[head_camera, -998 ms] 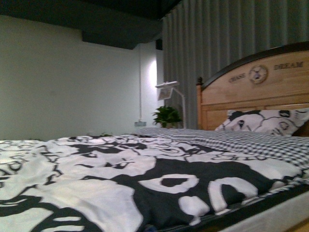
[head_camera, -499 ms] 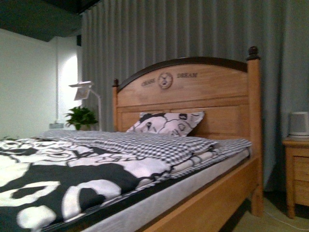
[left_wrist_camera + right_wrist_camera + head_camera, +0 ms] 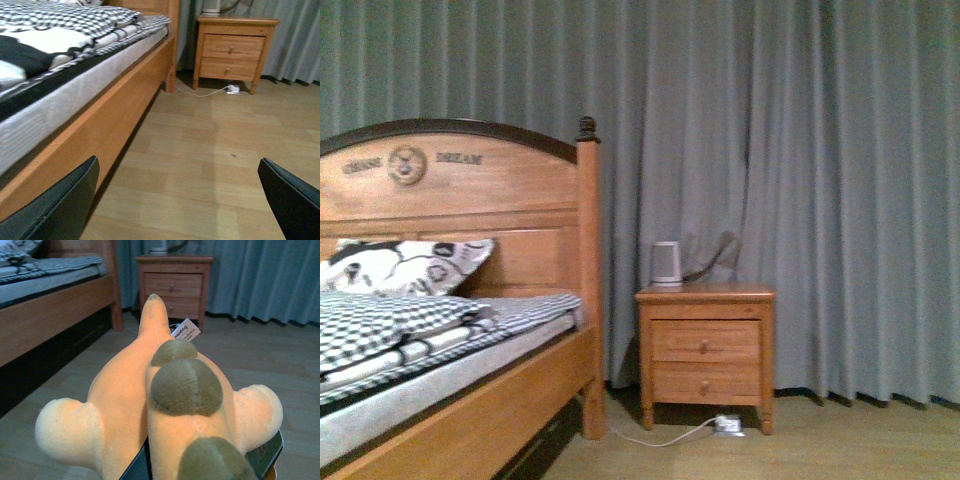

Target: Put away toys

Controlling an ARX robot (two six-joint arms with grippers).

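The wooden two-drawer nightstand (image 3: 705,345) stands against a grey pleated curtain (image 3: 820,150) that hangs in long soft folds down to the wood-plank floor (image 3: 840,440). A small pale cylindrical device (image 3: 666,263) sits on top of the nightstand. A white power strip (image 3: 728,424) lies on the floor under it, between its front legs, with a thin pale cable trailing toward the bed. Just beside the nightstand rises the corner post of the wooden bed (image 3: 520,380), which has an arched headboard and a smooth honey-coloured side rail. On the bed, a black-and-white patterned pillow (image 3: 405,265) leans on the headboard behind a folded checked blanket (image 3: 380,320).

The soft yellow-orange plush animal (image 3: 150,390) is well apart from the nightstand, out over open floor, with its tapered end pointing toward the drawers. It is velvety, with rounded stubby limbs bulging to either side, dull olive-brown round patches along its back, and a white printed tag (image 3: 185,331) at the far end. The right gripper (image 3: 200,462) pinches it from below; only dark finger edges show under the plush, which fills most of that view and hides the floor ahead.

The left gripper (image 3: 175,205) hangs low beside the bed rail, facing the nightstand. Its black fingers (image 3: 55,210) are spread wide with bare floor between them.
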